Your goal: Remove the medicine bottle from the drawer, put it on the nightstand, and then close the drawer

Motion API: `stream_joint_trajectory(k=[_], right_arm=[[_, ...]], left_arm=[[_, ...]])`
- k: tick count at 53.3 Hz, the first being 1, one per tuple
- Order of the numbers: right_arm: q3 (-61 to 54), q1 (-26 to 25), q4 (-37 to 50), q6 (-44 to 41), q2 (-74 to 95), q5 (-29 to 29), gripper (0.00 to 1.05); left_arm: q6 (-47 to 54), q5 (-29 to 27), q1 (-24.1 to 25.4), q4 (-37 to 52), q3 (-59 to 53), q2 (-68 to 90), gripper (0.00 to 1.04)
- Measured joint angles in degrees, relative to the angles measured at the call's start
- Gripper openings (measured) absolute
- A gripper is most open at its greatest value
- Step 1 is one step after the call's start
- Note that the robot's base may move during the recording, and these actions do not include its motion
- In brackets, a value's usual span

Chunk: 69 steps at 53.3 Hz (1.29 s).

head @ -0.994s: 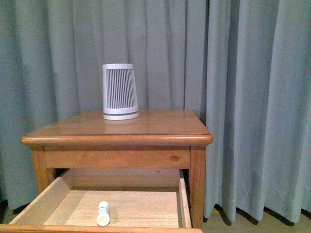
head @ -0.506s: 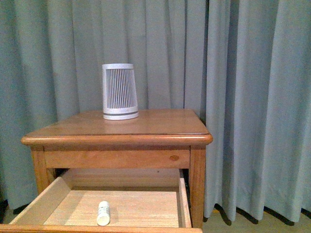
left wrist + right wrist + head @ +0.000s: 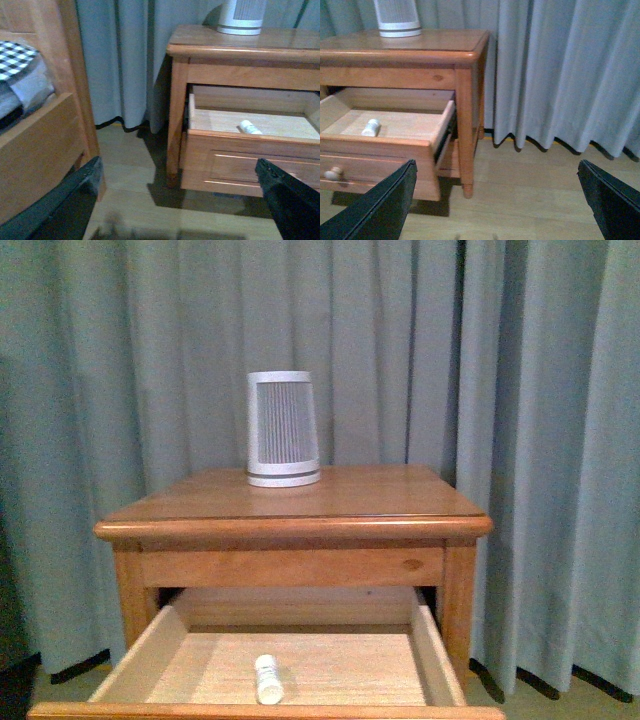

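The medicine bottle, a tiny white cylinder, lies on its side on the pale floor of the open drawer, near the front. The nightstand stands before a curtain. Neither gripper shows in the front view. In the left wrist view my left gripper is open over bare floor, short of the drawer front, with the bottle beyond it. In the right wrist view my right gripper is open above the floor beside the nightstand; the bottle lies in the drawer.
A white slatted device stands at the back of the nightstand top. Grey-blue curtains hang behind and to the right. A wooden bed frame with checked bedding stands left of the nightstand. Wooden floor lies in front.
In the front view the nightstand, drawer and bottle have shifted to the right of the picture, so the camera has moved. The bottle lies as before in the drawer.
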Motion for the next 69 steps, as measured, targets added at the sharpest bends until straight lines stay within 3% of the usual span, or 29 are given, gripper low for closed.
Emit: stream_joint_trajectory(k=[15,20,24,31,47,69], right_arm=[[0.0,0.0,0.0,0.0,0.0,-0.5,0.98],[1.2,2.8,0.8,0.3,6.9,12.8,0.98],[4.3,2.3,8.0,2.0,19.5,15.7,0.98],[15.3,3.2,15.3,4.3,41.1,13.7,0.98],[49.3,8.5,6.5,7.4,86.2,11.0,0.98],[78.8,14.4,-0.7,12.0,118.7,11.5,0.98]], left_arm=[[0.1,-0.3,0.0,0.0,0.0,-0.1,0.98],[0.1,-0.3,0.0,0.0,0.0,-0.1,0.98],[0.1,-0.2,0.0,0.0,0.0,-0.1,0.98],[0.1,-0.2,0.0,0.0,0.0,-0.1,0.98],[0.1,-0.2,0.0,0.0,0.0,-0.1,0.98],[0.1,-0.2,0.0,0.0,0.0,-0.1,0.98]])
